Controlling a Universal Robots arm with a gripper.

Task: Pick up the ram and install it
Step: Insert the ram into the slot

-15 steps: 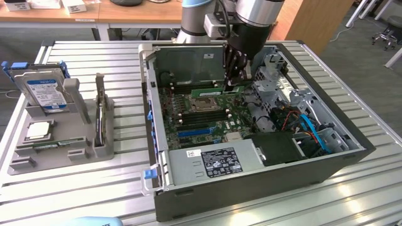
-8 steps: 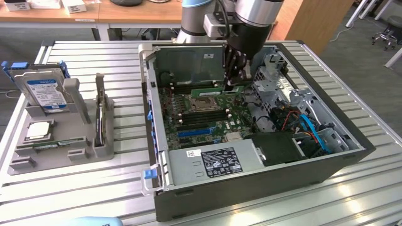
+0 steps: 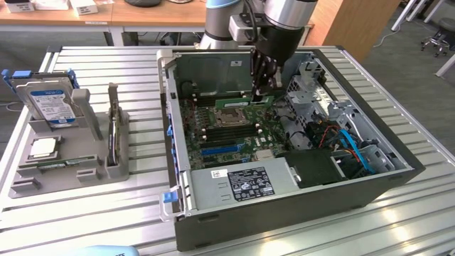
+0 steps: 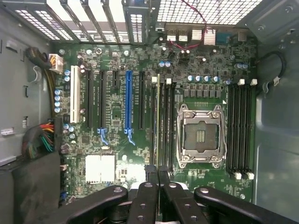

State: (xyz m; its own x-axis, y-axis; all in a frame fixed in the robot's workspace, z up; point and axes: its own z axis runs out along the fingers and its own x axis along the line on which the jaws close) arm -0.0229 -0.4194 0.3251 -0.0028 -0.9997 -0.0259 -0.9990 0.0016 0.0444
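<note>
The ram (image 3: 233, 100) is a thin green stick held on edge inside the open computer case (image 3: 398, 176). My gripper (image 3: 261, 96) is shut on one end of it, just above the motherboard. In the wrist view the ram (image 4: 158, 121) appears edge-on as a thin line running away from my gripper (image 4: 158, 170), whose black fingers (image 4: 150, 175) are pressed together on it. It lies along the black memory slots (image 4: 164, 121) next to the empty processor socket (image 4: 200, 135). Whether it is touching a slot I cannot tell.
A grey holder (image 3: 117, 160) at the exterior view's left carries a silver hard drive (image 3: 53, 104) and a square processor chip (image 3: 44, 148). More memory slots (image 4: 239, 126) sit on the socket's other side. A power supply (image 3: 242, 184) and blue cables (image 3: 355, 149) fill the case's near end.
</note>
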